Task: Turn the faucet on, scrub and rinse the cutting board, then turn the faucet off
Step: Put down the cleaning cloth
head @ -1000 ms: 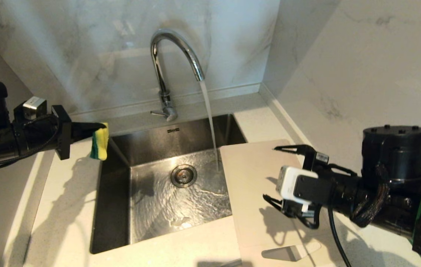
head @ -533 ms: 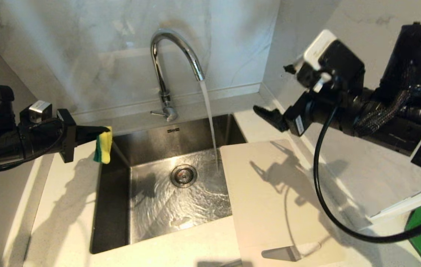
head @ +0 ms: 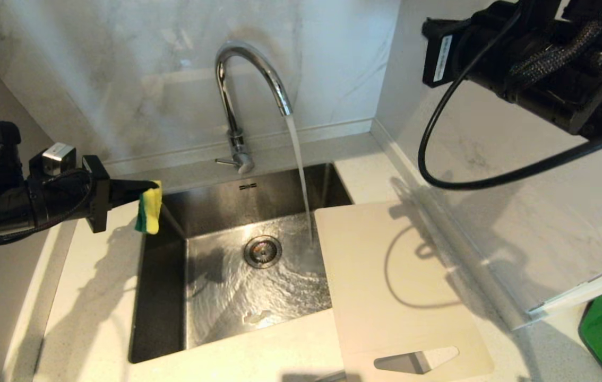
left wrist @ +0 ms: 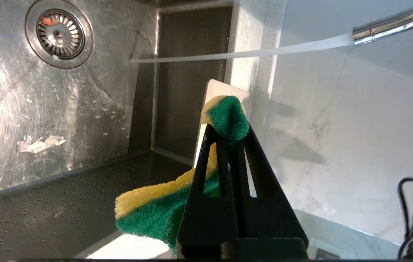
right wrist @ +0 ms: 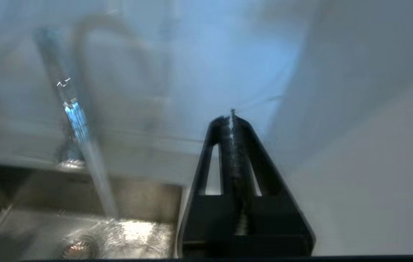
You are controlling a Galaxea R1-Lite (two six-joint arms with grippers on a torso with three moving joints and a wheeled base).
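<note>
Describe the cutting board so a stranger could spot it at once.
Find the steel sink under the running chrome gooseneck faucet. On the counter at its right edge lies the flat beige plastic cutting board, the only thing there with an elongated handle cutout.

A kitchen is indicated. A stainless steel sink (head: 226, 265) with a drain strainer (head: 263, 251) is set into a pale speckled countertop (head: 94, 297). A chrome gooseneck faucet (head: 242, 95) is mounted behind the sink, with water running. Marble-patterned wall panels (head: 120, 79) are fitted behind and to the right of the sink.
</note>
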